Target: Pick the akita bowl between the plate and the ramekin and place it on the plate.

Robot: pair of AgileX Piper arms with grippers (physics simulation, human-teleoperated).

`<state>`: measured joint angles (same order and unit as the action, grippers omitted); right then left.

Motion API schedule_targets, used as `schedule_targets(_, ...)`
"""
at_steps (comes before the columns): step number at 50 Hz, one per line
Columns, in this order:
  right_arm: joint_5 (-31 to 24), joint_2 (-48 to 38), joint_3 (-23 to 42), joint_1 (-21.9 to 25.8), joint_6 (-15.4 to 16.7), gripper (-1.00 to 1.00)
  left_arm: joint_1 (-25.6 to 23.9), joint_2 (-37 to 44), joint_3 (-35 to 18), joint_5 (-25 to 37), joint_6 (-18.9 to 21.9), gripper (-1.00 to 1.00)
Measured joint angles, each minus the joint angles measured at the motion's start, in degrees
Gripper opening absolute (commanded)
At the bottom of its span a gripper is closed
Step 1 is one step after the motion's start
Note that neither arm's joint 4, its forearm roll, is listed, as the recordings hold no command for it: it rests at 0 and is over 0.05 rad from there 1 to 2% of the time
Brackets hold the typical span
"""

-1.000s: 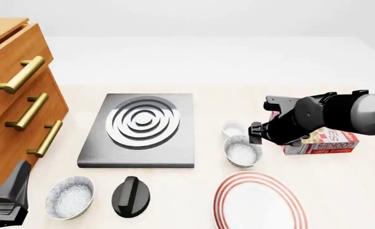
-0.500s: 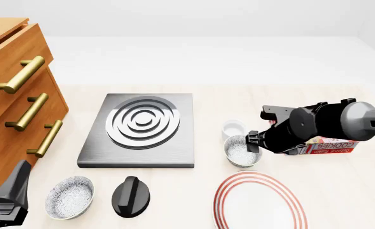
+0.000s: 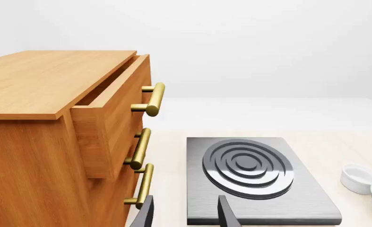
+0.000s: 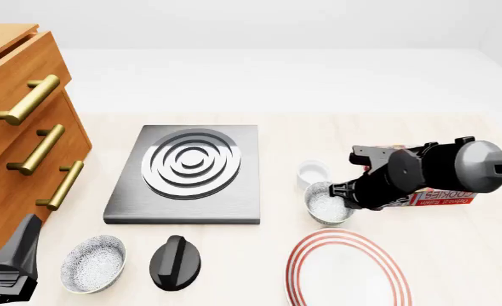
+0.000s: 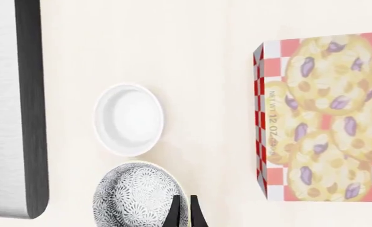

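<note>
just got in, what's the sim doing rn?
The right gripper is down at the akita bowl that sits between the ramekin and the plate. In the right wrist view its fingertips straddle the bowl's rim with only a narrow gap, but whether they grip it cannot be told. The bowl stands on the table, not yet on the plate. The left gripper is open, idle near the drawers. A second speckled bowl sits untouched at front left.
</note>
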<state>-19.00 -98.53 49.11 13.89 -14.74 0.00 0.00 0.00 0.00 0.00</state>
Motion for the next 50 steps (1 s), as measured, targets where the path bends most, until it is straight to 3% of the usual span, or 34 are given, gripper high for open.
schedule_targets(16,0.4,0.9,-0.4,-0.6,0.3,-1.0,0.0,0.0,0.0,0.0,0.0,1.0)
schedule_targets(50,-9.0,14.6,3.9,1.1,-0.5,-1.0,0.0,0.0,0.0,0.0,0.0,1.0)
